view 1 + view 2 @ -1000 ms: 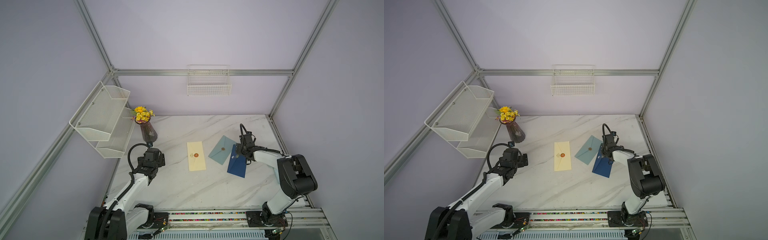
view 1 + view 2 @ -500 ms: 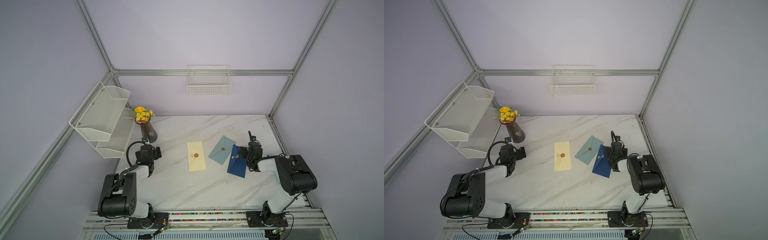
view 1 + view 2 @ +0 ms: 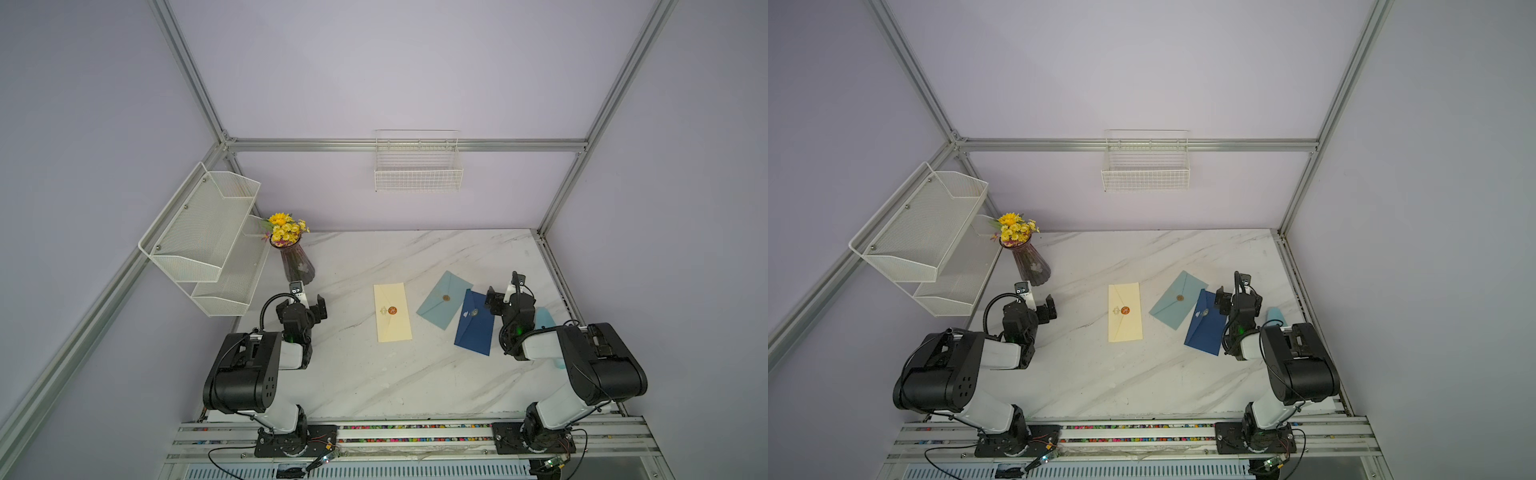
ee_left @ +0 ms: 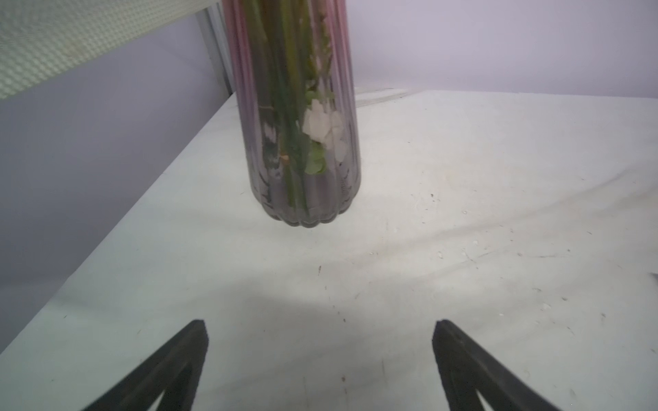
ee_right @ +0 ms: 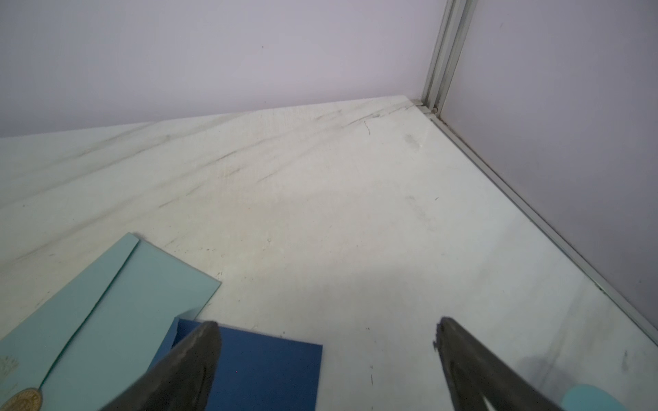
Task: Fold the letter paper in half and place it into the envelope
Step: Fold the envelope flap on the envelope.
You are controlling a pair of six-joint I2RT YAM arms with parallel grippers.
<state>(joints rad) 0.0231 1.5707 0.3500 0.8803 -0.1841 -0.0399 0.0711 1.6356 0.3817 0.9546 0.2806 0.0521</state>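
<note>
Both your arms sit folded back near their bases, a rest pose by my judgement, leaving the middle of the white marbled table (image 3: 365, 374) open. Your left claw (image 4: 319, 323) is spread wide with nothing in it, facing the ribbed glass vase of yellow flowers (image 3: 296, 266) at the far left. Your right claw (image 5: 325, 322) is spread just as wide, empty, with 1 finger above the far edge of the dark blue envelope (image 3: 473, 328). That envelope overlaps a corner of the light teal envelope (image 3: 442, 299); the cream envelope (image 3: 392, 311) lies apart to their left. All 3 show closed flaps with a round seal. The letter paper is not plain to see: a pale blue thing (image 3: 544, 318) just right of your right arm has a rounded end and is not it, though the arm hides most of it. The white mesh shelf (image 3: 203, 232) hangs at the left.
</note>
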